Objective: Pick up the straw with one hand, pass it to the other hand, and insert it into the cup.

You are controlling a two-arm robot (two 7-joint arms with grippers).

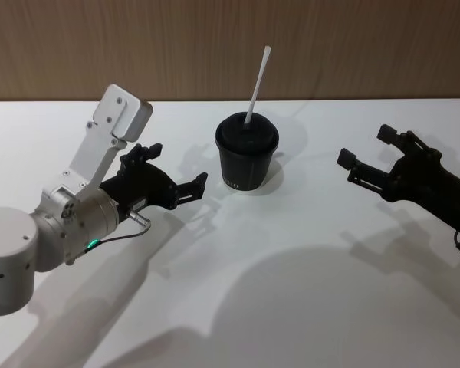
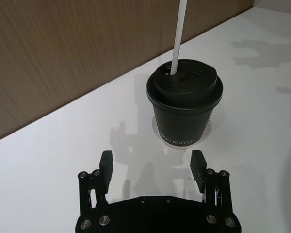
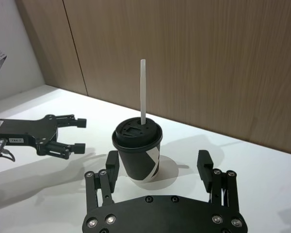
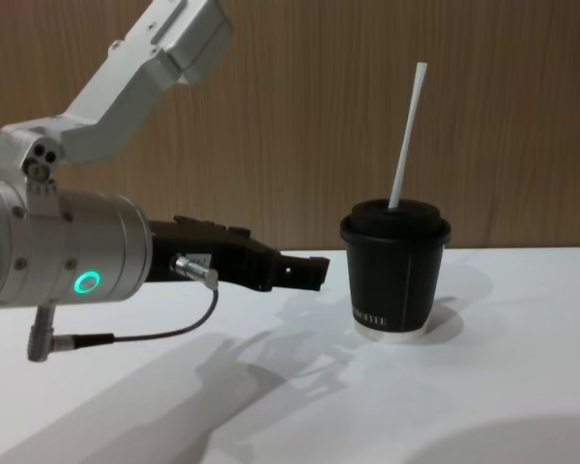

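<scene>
The black cup (image 1: 247, 153) stands upright on the white table, lid on. The white straw (image 1: 255, 86) sticks out of the lid's hole, leaning slightly to the right. My left gripper (image 1: 180, 165), on the silver arm with the green ring, hovers open just left of the cup, pointing at it with nothing between its fingers. In the left wrist view the left gripper (image 2: 152, 159) sits a short way from the cup (image 2: 184, 104) and straw (image 2: 178, 36). My right gripper (image 1: 364, 146) is open and empty to the right of the cup. It faces the cup (image 3: 136, 150) and straw (image 3: 143, 92).
The white table (image 1: 291, 291) stretches bare in front of the cup, crossed by arm shadows. A wooden wall (image 1: 138, 46) runs along its far edge. A thin dark cable (image 4: 164, 333) loops under the left wrist.
</scene>
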